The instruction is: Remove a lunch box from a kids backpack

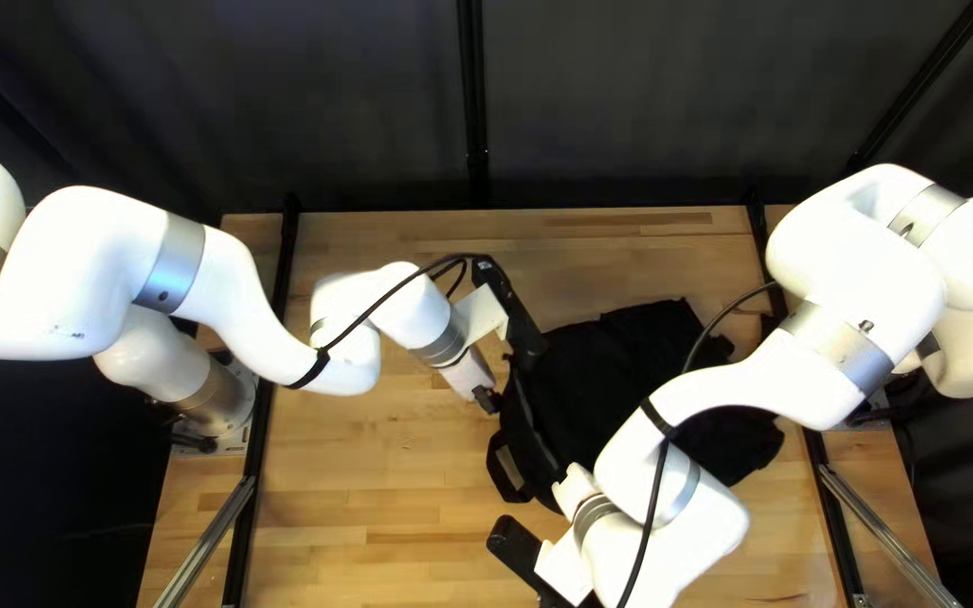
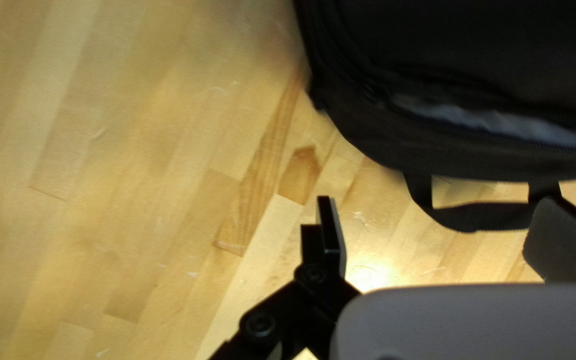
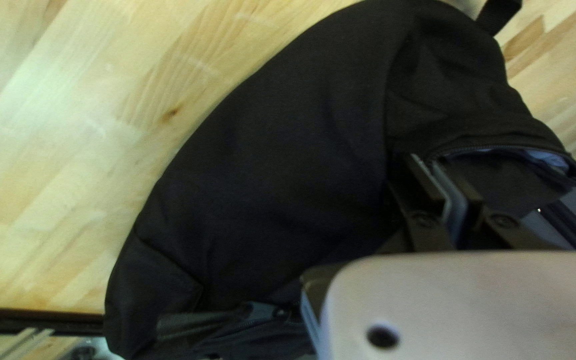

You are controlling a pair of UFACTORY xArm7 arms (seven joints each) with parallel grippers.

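Lunch box: hidden; you cannot tell from these views where it lies or whether anything is in the pack.

Backpack [image 1: 622,360], black cloth: lying on the table [image 1: 396,495], right of centre in your top left view, partly covered there by your right arm [image 1: 678,394].

Left arm [image 1: 267,310]: reaches in from the left, wrist angled down. Left gripper [image 1: 488,401]: low, just beside the backpack's near-left edge. In its wrist view your two fingers [image 2: 331,233] stand widely spread, with a carry handle [image 2: 481,220] ahead of the gap, its loop near one fingertip.

Right arm: comes in from the right and bends down over the pack, its forearm standing in the way of your top view. Right gripper [image 1: 574,486]: at the pack's near side. In its own view your right gripper [image 3: 428,163] has its pads pressed close together, against the cloth at one end of the zipped mouth; you cannot tell whether a fold is pinched.

Surroundings: a black cable [image 1: 658,495] along the right arm; a metal rail [image 1: 207,541] by the table's left side; a dark curtain [image 1: 374,101] behind.

Container: the backpack's mouth, part open, pale blue-grey lining [image 2: 525,123] showing inside; remaining interior dark.
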